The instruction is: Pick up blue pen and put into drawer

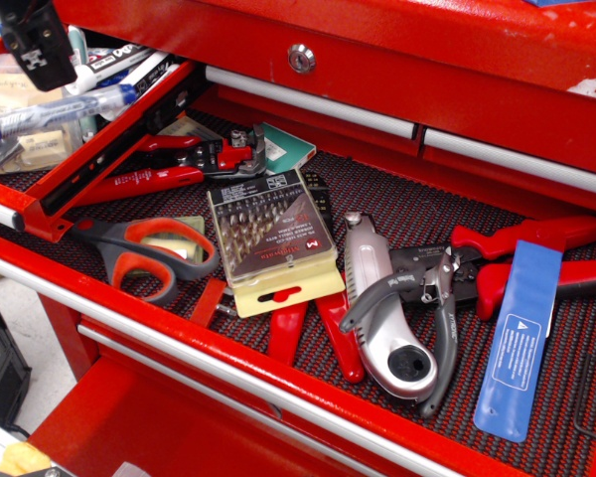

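The slim white-barrelled blue pen (55, 111) is lying across the narrow red metal drawer (99, 149), possibly snagging when shut; whether the black gripper (35, 45) is clenched, I cannot tell.

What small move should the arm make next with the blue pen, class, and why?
Probably lift the tool straight up and away. The blue pen already lies inside the narrow drawer, across the clear bags and beside the white markers, and appears free below the tool. Whether the tool is open cannot be seen, so the release is only a judgement.
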You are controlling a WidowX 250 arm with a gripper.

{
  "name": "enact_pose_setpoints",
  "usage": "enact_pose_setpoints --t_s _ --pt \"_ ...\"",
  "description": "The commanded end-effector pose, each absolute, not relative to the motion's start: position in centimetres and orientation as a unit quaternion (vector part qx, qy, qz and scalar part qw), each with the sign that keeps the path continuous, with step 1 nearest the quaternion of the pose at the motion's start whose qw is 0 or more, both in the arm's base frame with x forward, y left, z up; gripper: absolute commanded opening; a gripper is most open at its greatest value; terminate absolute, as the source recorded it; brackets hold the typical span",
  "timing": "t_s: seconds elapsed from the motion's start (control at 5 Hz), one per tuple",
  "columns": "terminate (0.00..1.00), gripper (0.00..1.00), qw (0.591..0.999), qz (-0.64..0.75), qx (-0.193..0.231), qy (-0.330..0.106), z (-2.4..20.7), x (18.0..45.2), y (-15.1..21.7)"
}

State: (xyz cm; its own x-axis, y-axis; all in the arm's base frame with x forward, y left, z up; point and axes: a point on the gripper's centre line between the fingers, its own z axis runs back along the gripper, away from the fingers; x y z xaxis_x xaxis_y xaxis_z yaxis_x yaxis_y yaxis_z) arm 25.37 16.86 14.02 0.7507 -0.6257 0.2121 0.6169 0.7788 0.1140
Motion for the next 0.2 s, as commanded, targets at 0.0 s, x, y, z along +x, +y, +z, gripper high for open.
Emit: enact_pose_setpoints --t_s 0.0 --pt "1.00 1.00 0.930 -0.341 0.039 -0.133 15.48 26.09 16.02"
